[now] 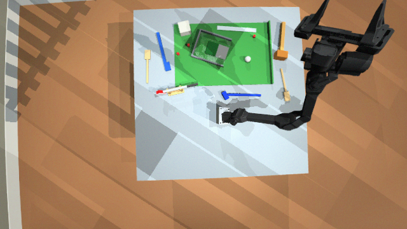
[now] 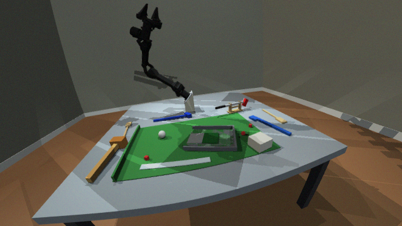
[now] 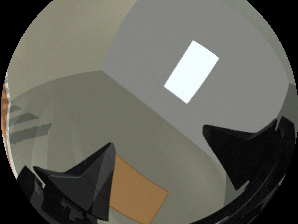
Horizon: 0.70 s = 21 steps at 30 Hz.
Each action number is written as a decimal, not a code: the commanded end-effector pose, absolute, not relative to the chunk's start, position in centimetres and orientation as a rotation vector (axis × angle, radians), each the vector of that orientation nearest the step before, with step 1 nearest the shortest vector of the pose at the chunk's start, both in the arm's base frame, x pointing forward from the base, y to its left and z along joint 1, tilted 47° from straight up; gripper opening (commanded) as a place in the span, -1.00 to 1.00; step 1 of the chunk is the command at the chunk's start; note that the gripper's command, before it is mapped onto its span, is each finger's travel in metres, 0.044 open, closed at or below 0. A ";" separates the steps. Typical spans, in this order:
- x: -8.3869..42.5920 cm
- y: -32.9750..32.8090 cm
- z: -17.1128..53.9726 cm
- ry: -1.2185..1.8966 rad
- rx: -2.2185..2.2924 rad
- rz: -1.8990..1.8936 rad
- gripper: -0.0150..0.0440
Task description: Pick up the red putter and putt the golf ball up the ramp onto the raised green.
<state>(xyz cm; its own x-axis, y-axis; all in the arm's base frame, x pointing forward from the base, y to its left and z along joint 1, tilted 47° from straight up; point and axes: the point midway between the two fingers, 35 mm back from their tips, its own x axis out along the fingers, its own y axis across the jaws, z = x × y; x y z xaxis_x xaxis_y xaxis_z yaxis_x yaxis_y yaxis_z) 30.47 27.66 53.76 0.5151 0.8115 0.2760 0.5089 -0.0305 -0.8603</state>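
My gripper (image 1: 350, 13) is raised high above the table's (image 2: 220, 188) right edge, pointing up, jaws spread wide with nothing between them. In the wrist view my two dark fingertips frame only wall, ceiling, a bright panel (image 3: 192, 71) and an orange-brown patch.

The red putter (image 1: 176, 89) rests on a small wooden stand (image 1: 175, 92) just off the near-left corner of the green mat (image 1: 251, 73), its red head at the left end and black grip at the right. The ball (image 1: 247, 58) sits on the mat's right half, apart from the raised green (image 1: 211, 48), which is framed by a grey rim. Two blue putters (image 1: 163, 52) (image 1: 241, 95) lie off the mat, one to its left and one along its near edge. An orange mallet (image 1: 281, 41) lies to the mat's right
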 end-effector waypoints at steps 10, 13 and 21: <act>40.8 29.7 35.3 -0.528 -1.683 0.748 1.00; 42.1 29.8 30.3 -0.363 -1.656 0.839 1.00; 43.3 28.5 16.5 0.106 -1.583 1.024 1.00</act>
